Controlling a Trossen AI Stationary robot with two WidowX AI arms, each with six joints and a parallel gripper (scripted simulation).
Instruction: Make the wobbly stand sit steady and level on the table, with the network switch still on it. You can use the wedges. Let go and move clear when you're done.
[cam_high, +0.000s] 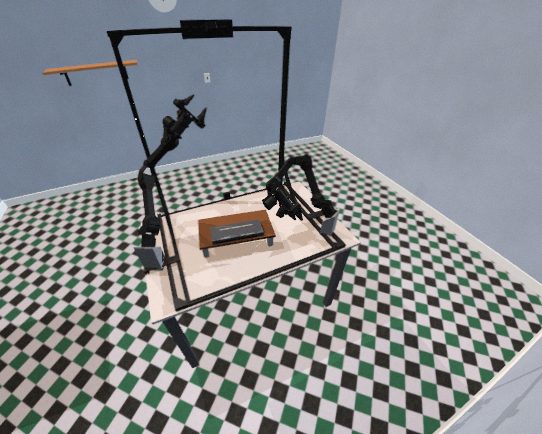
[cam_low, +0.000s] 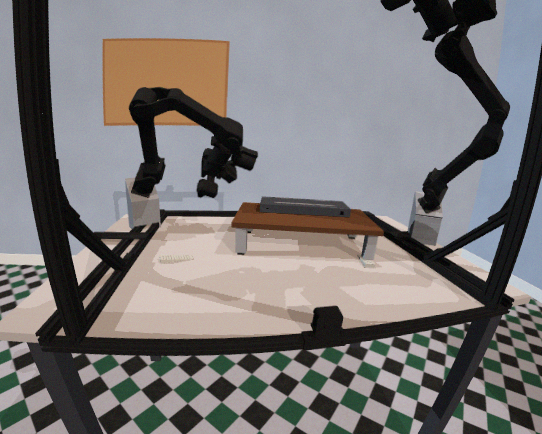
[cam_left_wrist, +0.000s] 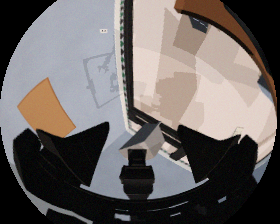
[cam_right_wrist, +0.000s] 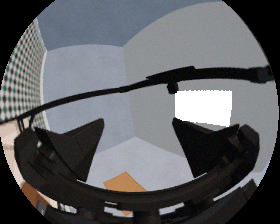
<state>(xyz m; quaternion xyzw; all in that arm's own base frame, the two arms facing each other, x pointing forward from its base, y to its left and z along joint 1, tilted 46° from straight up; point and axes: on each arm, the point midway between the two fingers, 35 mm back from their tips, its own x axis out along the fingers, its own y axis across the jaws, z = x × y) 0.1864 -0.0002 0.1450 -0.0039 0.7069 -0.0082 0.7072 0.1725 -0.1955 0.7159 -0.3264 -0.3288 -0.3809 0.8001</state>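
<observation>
Presently, the step in hand appears to be moving the right arm, high up and clear of the stand (cam_high: 205, 230) (cam_low: 300, 222) (cam_left_wrist: 215, 7). The stand is upright on the table (cam_high: 215, 275) (cam_low: 225, 315) (cam_left_wrist: 160, 50), with the switch (cam_high: 237, 231) (cam_low: 305, 207) lying on its top. In the exterior view, note the pale piece (cam_low: 369, 262) at the foot of the near right leg (cam_low: 369, 247); it is probably a wedge, but you cannot tell whether it bears load. A pale ribbed strip (cam_low: 176, 258) (cam_left_wrist: 239, 131), likely the spare wedges, lies well apart from the stand. The left gripper (cam_high: 290, 214) (cam_low: 217, 182) (cam_left_wrist: 145, 127) hangs above the table beside the stand, fingers wide apart and empty. The right gripper (cam_high: 198, 103) (cam_low: 411, 21) (cam_right_wrist: 138, 121) is raised high, its fingers likewise spread with nothing between them. Levelness cannot be settled from these angles. Your next move calls for a check of that leg: if it rocks, bring a gripper low and ease the wedge inward. Too hard a push could shift the stand or slide the switch.
</observation>
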